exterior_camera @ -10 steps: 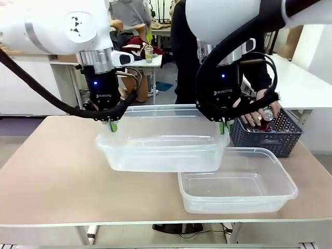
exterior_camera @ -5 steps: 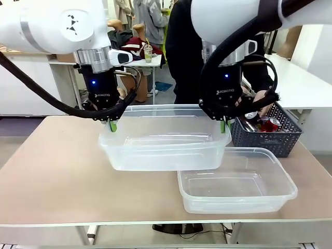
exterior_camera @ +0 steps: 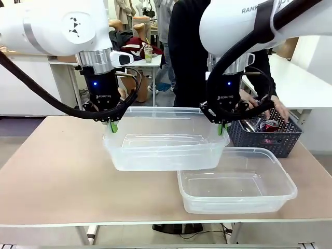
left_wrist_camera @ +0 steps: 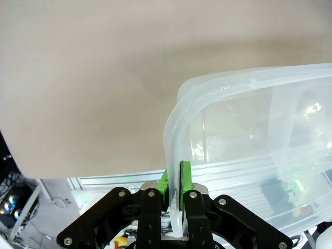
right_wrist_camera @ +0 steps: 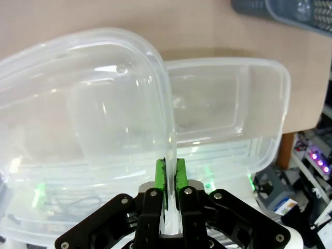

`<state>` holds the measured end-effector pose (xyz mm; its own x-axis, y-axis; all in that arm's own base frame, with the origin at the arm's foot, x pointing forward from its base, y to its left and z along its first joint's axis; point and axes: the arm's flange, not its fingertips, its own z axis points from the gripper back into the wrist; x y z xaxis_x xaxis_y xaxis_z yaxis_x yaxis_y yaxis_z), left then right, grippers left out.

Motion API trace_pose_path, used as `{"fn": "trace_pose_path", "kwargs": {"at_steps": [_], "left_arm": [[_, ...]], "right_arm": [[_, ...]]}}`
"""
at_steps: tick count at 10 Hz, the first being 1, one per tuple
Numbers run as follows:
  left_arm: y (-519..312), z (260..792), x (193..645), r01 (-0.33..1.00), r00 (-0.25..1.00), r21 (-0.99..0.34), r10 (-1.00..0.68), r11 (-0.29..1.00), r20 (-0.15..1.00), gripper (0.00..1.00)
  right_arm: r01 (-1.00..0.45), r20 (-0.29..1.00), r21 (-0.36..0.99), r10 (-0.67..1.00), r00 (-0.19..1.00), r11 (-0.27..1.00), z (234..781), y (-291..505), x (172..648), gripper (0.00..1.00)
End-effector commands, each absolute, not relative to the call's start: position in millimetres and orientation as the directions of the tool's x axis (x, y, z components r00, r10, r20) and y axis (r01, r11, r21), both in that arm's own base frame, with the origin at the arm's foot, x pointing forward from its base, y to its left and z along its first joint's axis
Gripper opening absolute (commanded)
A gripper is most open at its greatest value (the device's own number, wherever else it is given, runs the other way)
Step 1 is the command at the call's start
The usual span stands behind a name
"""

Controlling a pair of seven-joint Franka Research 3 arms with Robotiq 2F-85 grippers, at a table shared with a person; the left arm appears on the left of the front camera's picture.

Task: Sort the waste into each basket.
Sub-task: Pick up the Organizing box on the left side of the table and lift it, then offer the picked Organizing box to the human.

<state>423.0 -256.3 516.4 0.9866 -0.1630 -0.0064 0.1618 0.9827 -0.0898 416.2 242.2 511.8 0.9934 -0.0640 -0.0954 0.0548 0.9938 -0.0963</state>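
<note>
The left fingers (exterior_camera: 113, 126) are clamped on the left end rim of a clear tub (exterior_camera: 166, 148). The left wrist view confirms the grip: the green pads of the left fingers (left_wrist_camera: 183, 174) sit on either side of the clear tub (left_wrist_camera: 249, 135) wall, pressed against it. The right fingers (exterior_camera: 221, 128) are clamped on the opposite end rim. In the right wrist view the right fingers (right_wrist_camera: 178, 175) pinch the clear tub (right_wrist_camera: 104, 109) rim in the same way.

The tub hangs level between the two arms, over the middle of the tabletop (exterior_camera: 52, 176), with a shadow beneath it. A second clear tub (exterior_camera: 244, 199) rests on the tabletop at the near right, and its far left corner lies under the held tub's right end.

A dark lattice basket (exterior_camera: 264, 140) stands at the far right, just behind the second tub. A red can (exterior_camera: 270, 125) lies inside it. A person's hand (exterior_camera: 279, 108) rests at its far rim.
</note>
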Motion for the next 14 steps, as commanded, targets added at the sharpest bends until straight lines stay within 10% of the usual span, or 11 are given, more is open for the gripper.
{"fn": "trace_pose_path", "kwargs": {"at_steps": [1,14], "left_arm": [[-255.3,520.4,419.9,0.165,0.986,-0.089,-0.167,0.982,-0.005,0.07],[-255.3,520.4,419.9,0.165,0.986,-0.089,-0.167,0.982,-0.005,0.07]], "right_arm": [[0.084,-0.093,-0.110,-0.094,0.991,0.990,517.8,242.9,412.2,0.09],[0.084,-0.093,-0.110,-0.094,0.991,0.990,517.8,242.9,412.2,0.09]]}}
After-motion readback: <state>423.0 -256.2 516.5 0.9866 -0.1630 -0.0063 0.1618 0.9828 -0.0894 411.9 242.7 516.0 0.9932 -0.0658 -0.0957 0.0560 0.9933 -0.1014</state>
